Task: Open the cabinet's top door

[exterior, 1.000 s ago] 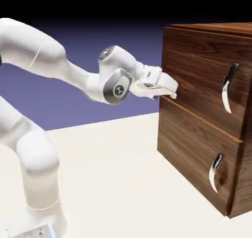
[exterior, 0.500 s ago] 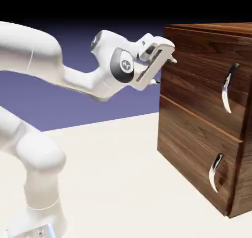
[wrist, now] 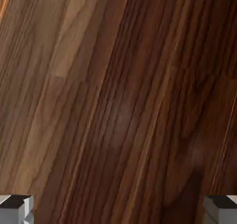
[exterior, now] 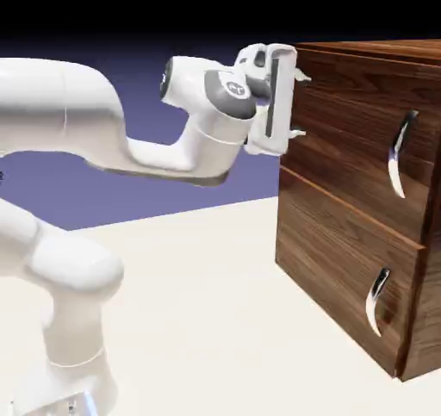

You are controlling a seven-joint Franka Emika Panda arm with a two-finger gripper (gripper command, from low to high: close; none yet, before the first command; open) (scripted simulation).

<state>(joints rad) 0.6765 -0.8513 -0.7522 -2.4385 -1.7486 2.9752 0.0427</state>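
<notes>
Top door: the upper, taller dark walnut wood-grain panel [exterior: 344, 139] with a curved chrome handle [exterior: 398, 154], shut flush.
Cabinet: large boxy dark walnut cabinet [exterior: 362, 302], standing at the right on the pale surface [exterior: 198, 319].
Pincer: the white arm's pincer [exterior: 299, 104], spread wide, empty, at the door's left edge near the top; its grey fingertips [wrist: 15, 208] face wood grain.

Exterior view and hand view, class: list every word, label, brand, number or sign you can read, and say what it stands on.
None can be read.
The arm's joint cap bears a small round mark, too small to read.
The cabinet and its top door show only wood grain in both views, with no writing.
</notes>
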